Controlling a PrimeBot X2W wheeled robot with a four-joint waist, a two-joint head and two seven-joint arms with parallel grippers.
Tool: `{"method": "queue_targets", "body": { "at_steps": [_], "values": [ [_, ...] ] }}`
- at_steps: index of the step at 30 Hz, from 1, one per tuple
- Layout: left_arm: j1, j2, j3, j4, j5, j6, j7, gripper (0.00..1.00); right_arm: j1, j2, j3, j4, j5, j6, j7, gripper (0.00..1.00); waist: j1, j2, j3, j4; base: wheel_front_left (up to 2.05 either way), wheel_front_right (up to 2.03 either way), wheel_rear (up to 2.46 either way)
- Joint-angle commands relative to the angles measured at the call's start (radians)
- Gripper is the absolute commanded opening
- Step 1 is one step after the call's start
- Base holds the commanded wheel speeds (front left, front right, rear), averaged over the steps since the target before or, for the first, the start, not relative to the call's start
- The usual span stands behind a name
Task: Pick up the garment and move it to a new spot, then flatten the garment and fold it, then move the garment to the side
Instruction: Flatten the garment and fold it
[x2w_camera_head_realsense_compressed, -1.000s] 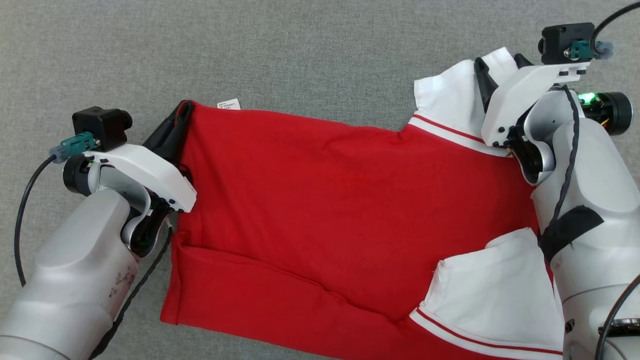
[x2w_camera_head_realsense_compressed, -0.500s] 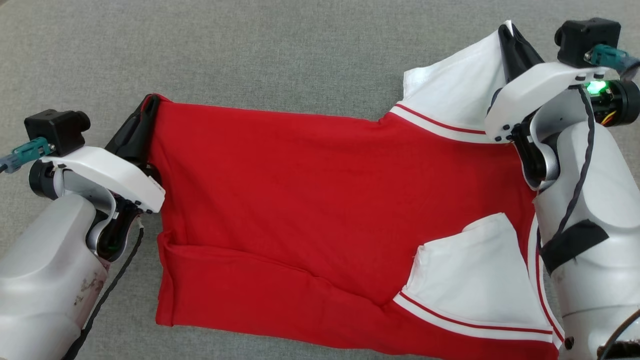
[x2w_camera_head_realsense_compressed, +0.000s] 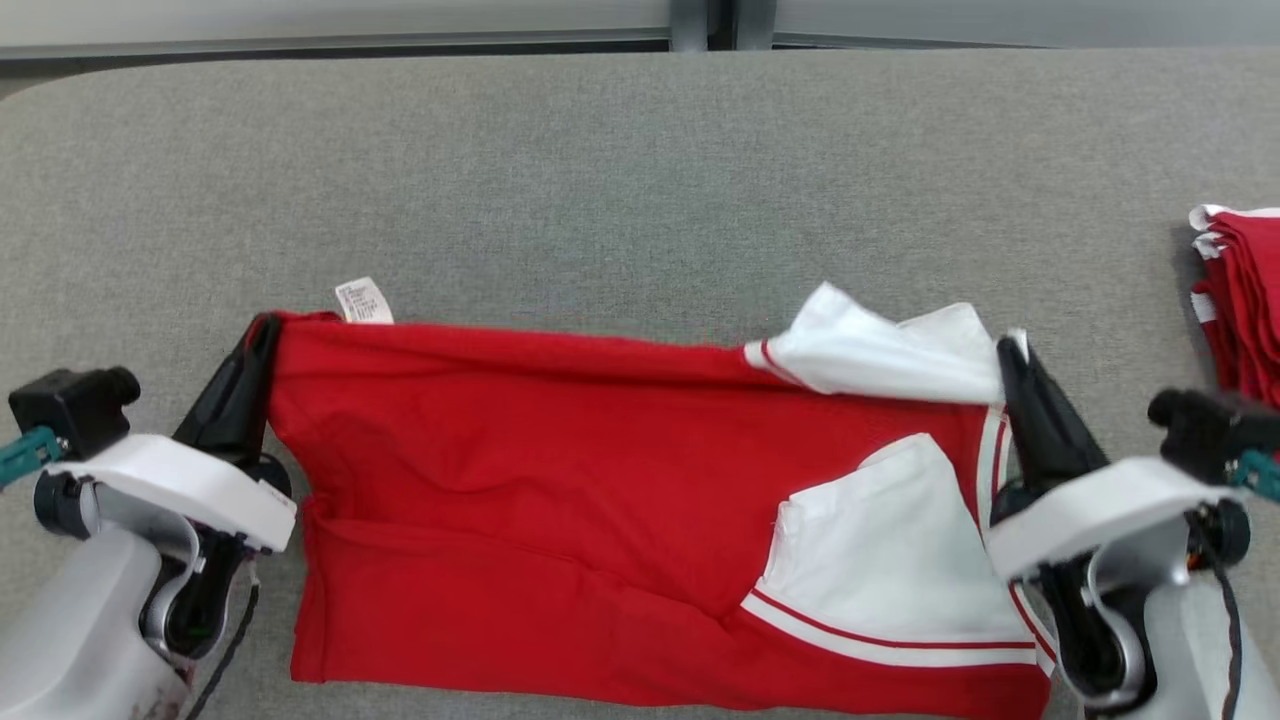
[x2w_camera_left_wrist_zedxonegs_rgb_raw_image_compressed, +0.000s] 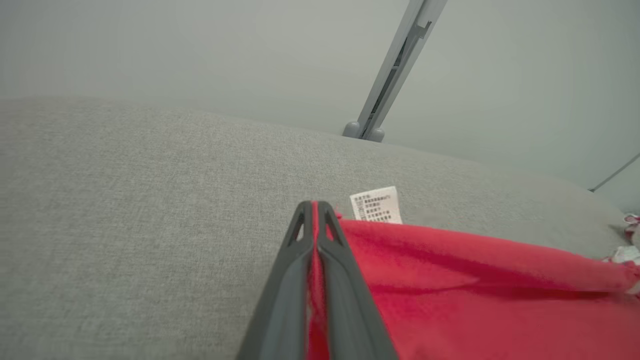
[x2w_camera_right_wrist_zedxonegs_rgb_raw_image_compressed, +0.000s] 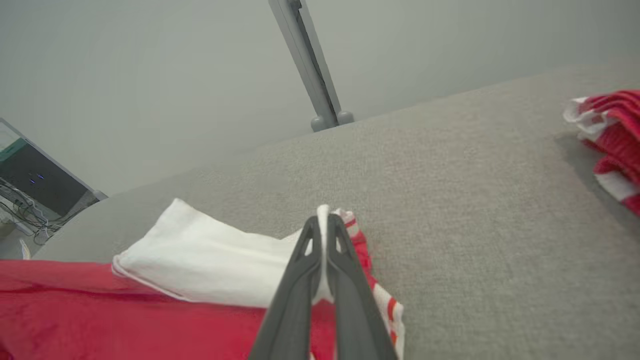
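The print on the care label (x2w_camera_left_wrist_zedxonegs_rgb_raw_image_compressed: 376, 205) is too small for me to read. My left gripper (x2w_camera_head_realsense_compressed: 264, 330) and right gripper (x2w_camera_head_realsense_compressed: 1008, 352) cover the garment (x2w_camera_head_realsense_compressed: 560, 480) corners they pinch. The garment's near edge runs off the bottom of the head view. The red-and-white pile (x2w_camera_head_realsense_compressed: 1240, 290) is cut by the right edge, so I cannot count its pieces.

A red shirt (x2w_camera_head_realsense_compressed: 560, 480) with white sleeves lies spread across the grey tabletop (x2w_camera_head_realsense_compressed: 640, 170), its far edge stretched from left to right between the two arms. The left pincer (x2w_camera_head_realsense_compressed: 264, 330) is clamped on the far left corner, just beside a small white label (x2w_camera_head_realsense_compressed: 364, 301), and the right pincer (x2w_camera_head_realsense_compressed: 1008, 352) is pinched on the far right corner by a white sleeve. A pile of red and white clothes (x2w_camera_head_realsense_compressed: 1243, 290) sits at the right edge, well apart from the shirt.
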Motion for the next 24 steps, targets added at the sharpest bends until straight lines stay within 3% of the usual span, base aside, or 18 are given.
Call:
{"method": "queue_targets", "body": {
  "at_steps": [1, 7, 16, 17, 18, 19, 24],
  "values": [
    [0.051, 0.009, 0.020, -0.025, 0.003, 0.013, -0.004, 0.00, 0.080, -0.002, 0.007, -0.049, 0.039, 0.000, 0.000, 0.00, 0.0000, 0.0000, -0.023, -0.020, 0.00, 0.00, 0.00],
    [0.191, 0.020, 0.042, -0.087, -0.031, 0.030, -0.001, 0.00, 0.275, -0.001, 0.043, -0.127, 0.117, 0.000, -0.015, 0.00, 0.0000, 0.0000, -0.053, -0.042, 0.00, 0.00, 0.00],
    [0.297, 0.036, 0.025, -0.116, -0.056, 0.058, 0.034, 0.00, 0.409, -0.001, 0.051, -0.130, 0.141, 0.000, -0.040, 0.00, 0.0000, 0.0000, -0.083, -0.048, 0.00, 0.00, 0.00],
    [0.304, 0.039, 0.021, -0.118, -0.051, 0.062, 0.038, 0.16, 0.418, -0.001, 0.053, -0.128, 0.127, 0.000, -0.037, 0.01, 0.0000, 0.0000, -0.085, -0.050, 0.00, 0.00, 0.00],
    [0.308, 0.042, 0.016, -0.120, -0.045, 0.067, 0.041, 0.75, 0.424, -0.001, 0.053, -0.127, 0.112, 0.000, -0.040, 0.62, 0.0000, 0.0000, -0.087, -0.051, 0.00, 0.00, 0.00],
    [0.313, 0.046, 0.014, -0.123, -0.036, 0.073, 0.038, 1.00, 0.430, -0.001, 0.057, -0.127, 0.092, 0.000, -0.044, 1.00, 0.0000, 0.0000, -0.089, -0.052, 0.00, 0.00, 0.00],
    [0.353, 0.050, 0.034, -0.162, 0.046, 0.132, 0.004, 1.00, 0.441, -0.001, 0.049, -0.170, -0.045, 0.000, -0.119, 1.00, 0.0000, 0.0000, -0.106, -0.066, 0.00, 0.00, 0.00]
  ]
}}
